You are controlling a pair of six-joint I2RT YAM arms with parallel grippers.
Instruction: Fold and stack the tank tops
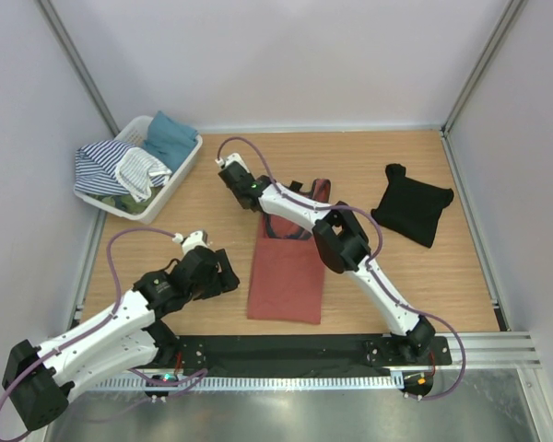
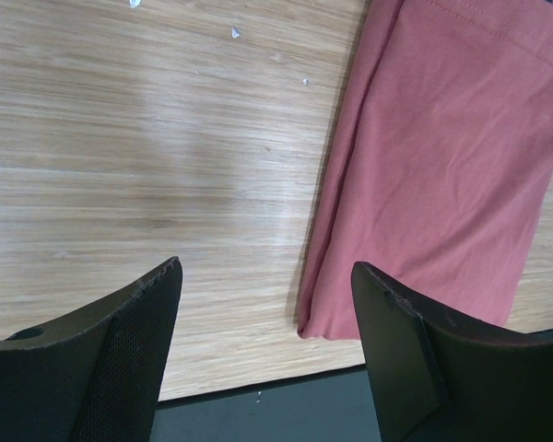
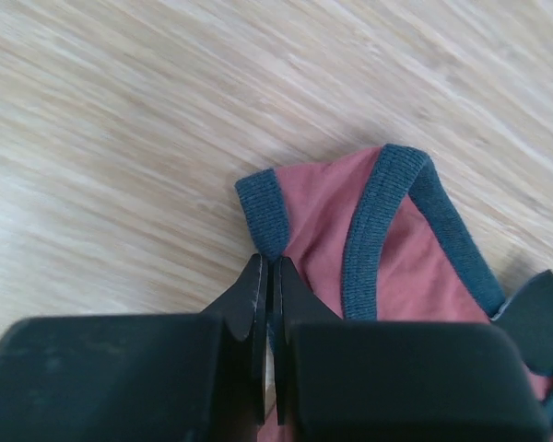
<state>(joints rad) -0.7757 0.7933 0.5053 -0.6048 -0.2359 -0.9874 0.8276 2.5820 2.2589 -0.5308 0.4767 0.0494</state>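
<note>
Pressed together, the right jaws sit at the far strap end of the rust-red cloth tank top [image 1: 288,267], lying long on the wooden desk [image 1: 396,276]; a black cloth tank top [image 1: 412,204] looks folded, well apart. Left wrist: left jaws spread, empty, beside its hem [image 2: 324,308]. Right wrist: tips pinch the navy strap edging [image 3: 267,216]. Red fold seems half-done; stacking remains.

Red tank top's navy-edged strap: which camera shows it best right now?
Right wrist view: the strap shows close up, with the right claw shut on its navy edging. Top external shows the whole red tank top, but the right arm partly covers its straps. Left wrist shows mostly the lower body, with just a bit of navy edging.
</note>
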